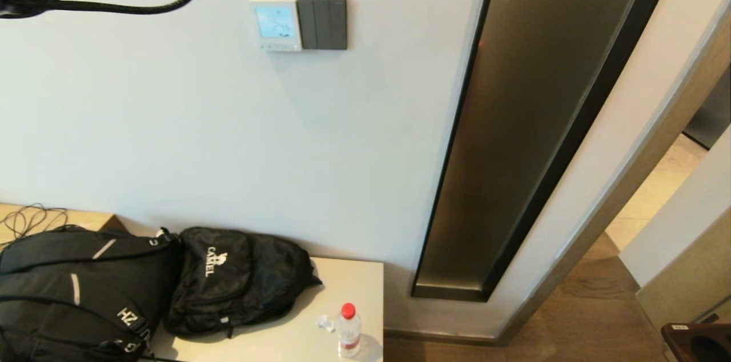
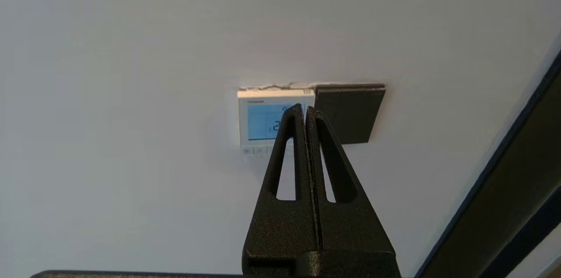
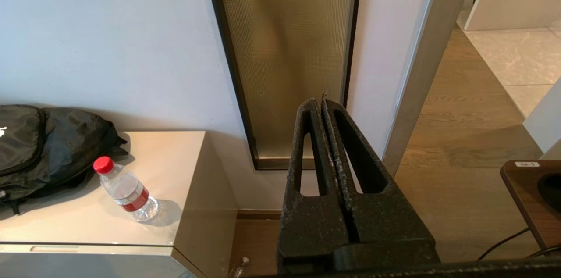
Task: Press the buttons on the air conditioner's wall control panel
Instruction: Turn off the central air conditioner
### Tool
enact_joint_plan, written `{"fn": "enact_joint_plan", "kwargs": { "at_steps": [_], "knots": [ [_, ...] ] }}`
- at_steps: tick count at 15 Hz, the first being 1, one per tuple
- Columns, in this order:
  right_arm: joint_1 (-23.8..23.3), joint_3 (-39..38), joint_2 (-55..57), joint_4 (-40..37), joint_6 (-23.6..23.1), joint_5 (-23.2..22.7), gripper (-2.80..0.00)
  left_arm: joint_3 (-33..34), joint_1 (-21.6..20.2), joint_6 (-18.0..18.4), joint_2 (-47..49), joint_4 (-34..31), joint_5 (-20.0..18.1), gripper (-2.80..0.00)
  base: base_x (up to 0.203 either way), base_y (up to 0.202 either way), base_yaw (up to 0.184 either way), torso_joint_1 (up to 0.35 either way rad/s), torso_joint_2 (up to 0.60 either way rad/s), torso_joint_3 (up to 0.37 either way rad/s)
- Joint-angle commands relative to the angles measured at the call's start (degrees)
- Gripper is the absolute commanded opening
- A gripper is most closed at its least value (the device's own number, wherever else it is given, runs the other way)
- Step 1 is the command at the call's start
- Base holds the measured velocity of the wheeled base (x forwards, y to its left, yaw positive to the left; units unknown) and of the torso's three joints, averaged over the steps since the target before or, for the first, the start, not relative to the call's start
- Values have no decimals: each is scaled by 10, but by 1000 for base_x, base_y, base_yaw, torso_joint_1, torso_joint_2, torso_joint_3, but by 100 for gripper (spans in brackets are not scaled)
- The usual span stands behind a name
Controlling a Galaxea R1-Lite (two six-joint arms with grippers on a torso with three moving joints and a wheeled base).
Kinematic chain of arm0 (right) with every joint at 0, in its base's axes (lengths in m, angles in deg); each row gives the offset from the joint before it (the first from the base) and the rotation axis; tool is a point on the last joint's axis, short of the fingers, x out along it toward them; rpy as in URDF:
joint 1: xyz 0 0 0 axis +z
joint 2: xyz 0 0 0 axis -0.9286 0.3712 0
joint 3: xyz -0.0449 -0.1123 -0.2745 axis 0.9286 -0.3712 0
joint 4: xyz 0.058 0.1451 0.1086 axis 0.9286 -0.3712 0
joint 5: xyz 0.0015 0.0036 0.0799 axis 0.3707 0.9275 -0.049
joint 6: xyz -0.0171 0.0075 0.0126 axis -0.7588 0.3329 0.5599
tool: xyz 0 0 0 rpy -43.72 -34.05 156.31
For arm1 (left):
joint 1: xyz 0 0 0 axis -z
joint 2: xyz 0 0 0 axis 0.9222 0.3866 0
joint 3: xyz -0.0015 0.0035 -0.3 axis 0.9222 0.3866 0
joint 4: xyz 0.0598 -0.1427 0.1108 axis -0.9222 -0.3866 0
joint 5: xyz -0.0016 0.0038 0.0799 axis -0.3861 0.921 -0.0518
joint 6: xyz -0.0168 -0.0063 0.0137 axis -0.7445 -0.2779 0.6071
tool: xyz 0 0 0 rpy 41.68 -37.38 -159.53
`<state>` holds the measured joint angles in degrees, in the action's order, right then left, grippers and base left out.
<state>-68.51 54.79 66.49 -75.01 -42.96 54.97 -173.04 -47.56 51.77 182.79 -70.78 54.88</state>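
With its fingers pressed together, the left tool [image 2: 305,109] faces the small square white plastic wall control panel [image 2: 263,118], rigid and wall-fixed; its tiny pale buttons [image 2: 257,151], just below the tip, need light fingertip pressure, not grasping.

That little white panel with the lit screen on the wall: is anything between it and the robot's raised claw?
Nothing visible. In the left wrist view, the left gripper, fingers shut, points at the air conditioner's wall control panel, with a dark switch plate right beside it. The buttons show uncovered. How near it is cannot be told. The right gripper hangs low, elsewhere.
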Motion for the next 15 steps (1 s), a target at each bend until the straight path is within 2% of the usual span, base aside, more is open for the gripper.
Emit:
{"fn": "enact_joint_plan", "kwargs": {
  "at_steps": [1, 5, 11, 15],
  "knots": [
    [0, -1, 0, 0, 0, 0, -280, -16, 2, 0, 70, 9, 1, -280, 0, 0, 0, 0, 0, 0],
    [0, -1, 0, 0, 0, 0, -280, -34, 4, 0, 146, 47, 15, -280, 0, 0, 0, 0, 0, 0],
    [0, -1, 0, 0, 0, 0, -280, -65, 42, 0, 192, 48, 18, -280, 0, 0, 0, 0, 0, 0],
    [0, -1, 0, -1, 0, 0, -280, -67, 50, 0, 229, 67, 22, -280, 0, 0, 0, 0, 0, 0]
  ]
}}
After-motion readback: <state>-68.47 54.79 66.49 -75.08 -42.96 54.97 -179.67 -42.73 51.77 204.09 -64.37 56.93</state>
